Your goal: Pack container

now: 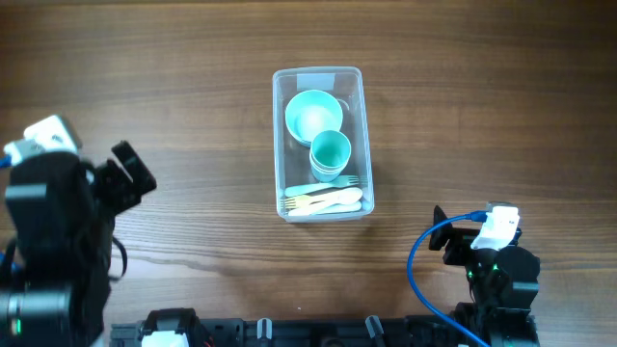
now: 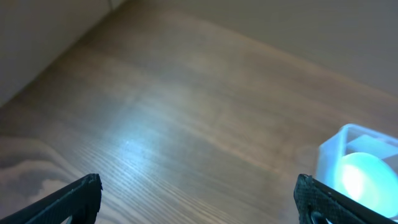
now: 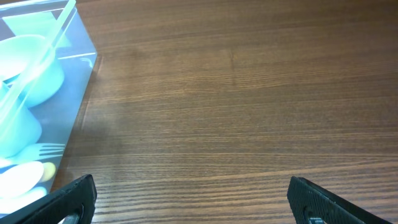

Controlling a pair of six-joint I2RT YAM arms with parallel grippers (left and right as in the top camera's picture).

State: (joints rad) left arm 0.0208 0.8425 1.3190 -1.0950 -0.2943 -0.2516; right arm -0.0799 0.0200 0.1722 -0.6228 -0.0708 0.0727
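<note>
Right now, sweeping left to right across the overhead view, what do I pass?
left pincer, open → clear container at the table's middle → right pincer, open

Overhead: bright, even, sharp; shadows short and soft. Left wrist: soft focus, hazy; diffuse glare patch on table (image 2: 130, 146); container (image 2: 328, 158) blown out, glowing white-cyan. Right wrist: sharpest view, wood grain crisp; faint soft shadow on table beside container wall; near edge blurred.
</note>
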